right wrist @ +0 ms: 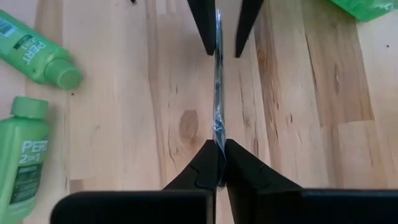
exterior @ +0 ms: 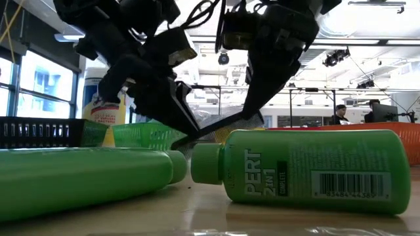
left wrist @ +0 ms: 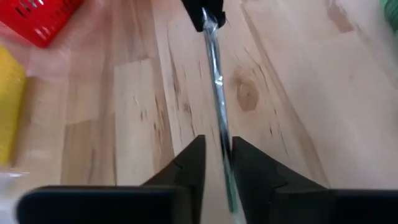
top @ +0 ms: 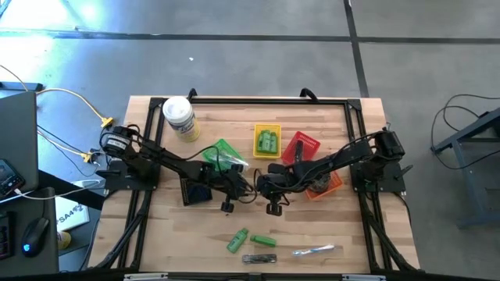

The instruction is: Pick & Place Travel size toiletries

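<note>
Above mid-tabletop (top: pixel 156 133), your clear-wrapped silvery piece (right wrist: pixel 217 87) hung between both arms. You had the right end effector (right wrist: pixel 218 163) pinched tight on one end, while the left end effector (left wrist: pixel 217 163) stood slightly parted around the other. Two green bottles (top: pixel 248 240) lay near the front edge.

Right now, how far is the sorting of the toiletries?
Done: green bottles lie in the yellow basket. In hand: a clear-wrapped silvery piece, pinched by the right end effector; the left end effector stands open around its other end. Left: two green Pert bottles, a dark item and another wrapped piece lie on the table.
</note>
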Available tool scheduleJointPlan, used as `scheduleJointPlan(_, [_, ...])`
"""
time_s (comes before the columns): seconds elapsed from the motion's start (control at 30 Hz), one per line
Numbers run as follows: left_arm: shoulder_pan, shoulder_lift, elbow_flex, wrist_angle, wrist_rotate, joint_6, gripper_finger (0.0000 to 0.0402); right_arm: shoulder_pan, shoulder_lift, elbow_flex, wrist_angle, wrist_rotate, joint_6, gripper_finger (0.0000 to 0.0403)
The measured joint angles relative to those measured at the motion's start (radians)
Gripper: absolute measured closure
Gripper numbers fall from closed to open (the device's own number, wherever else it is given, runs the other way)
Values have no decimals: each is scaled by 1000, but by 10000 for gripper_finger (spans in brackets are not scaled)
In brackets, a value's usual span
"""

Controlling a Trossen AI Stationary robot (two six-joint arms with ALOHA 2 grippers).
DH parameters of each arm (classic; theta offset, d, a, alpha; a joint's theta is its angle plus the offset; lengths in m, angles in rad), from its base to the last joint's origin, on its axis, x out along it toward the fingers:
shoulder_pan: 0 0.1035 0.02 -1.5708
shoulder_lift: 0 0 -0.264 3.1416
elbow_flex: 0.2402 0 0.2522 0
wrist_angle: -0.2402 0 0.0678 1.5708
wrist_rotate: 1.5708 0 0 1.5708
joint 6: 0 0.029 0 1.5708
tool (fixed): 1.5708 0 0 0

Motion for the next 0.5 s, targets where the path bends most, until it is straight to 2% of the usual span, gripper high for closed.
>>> scheduleJointPlan(0.2, [0,-61,0,-67,26,-15,262,3,-4,0,-17,3,4,397])
scheduleJointPlan(0.3, [0,-115,0,-143,30,-53,237,17,-35,-2,-45,65,4,397])
scheduleJointPlan(0.5, [-22,-233,-7,-252,8,-48,224,51,-203,-2,-60,155,-19,397])
